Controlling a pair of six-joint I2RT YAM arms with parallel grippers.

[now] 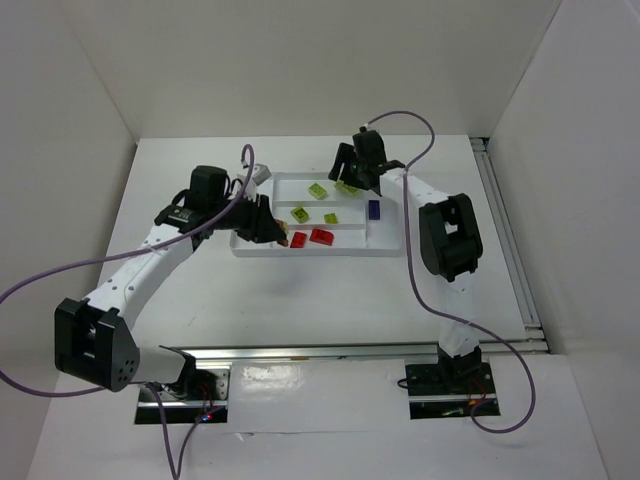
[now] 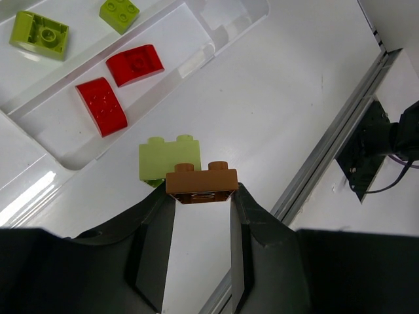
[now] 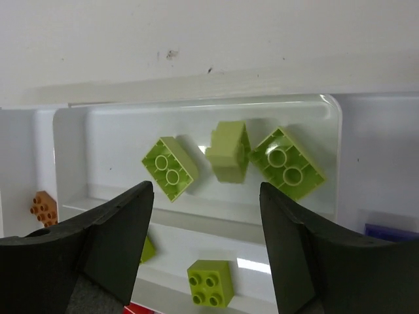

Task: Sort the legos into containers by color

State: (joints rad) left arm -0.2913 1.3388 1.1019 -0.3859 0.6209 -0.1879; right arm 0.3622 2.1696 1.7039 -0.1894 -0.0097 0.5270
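My left gripper (image 2: 201, 196) pinches brown brick (image 2: 201, 184), long axis across jaws. Tray (image 2: 196, 33) lies at 10 o'clock. My right gripper (image 3: 206, 196) gapes empty above greens (image 3: 170, 169).

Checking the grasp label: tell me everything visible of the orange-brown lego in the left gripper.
The orange-brown lego is a small glossy plastic brick, two round studs showing on top and an oval mark on its near face. It sits level, pinched at both ends between the black fingers of the left gripper, which is shut on it. It is by the near left corner of the white tray. A pale green brick lies just behind it; contact unclear.
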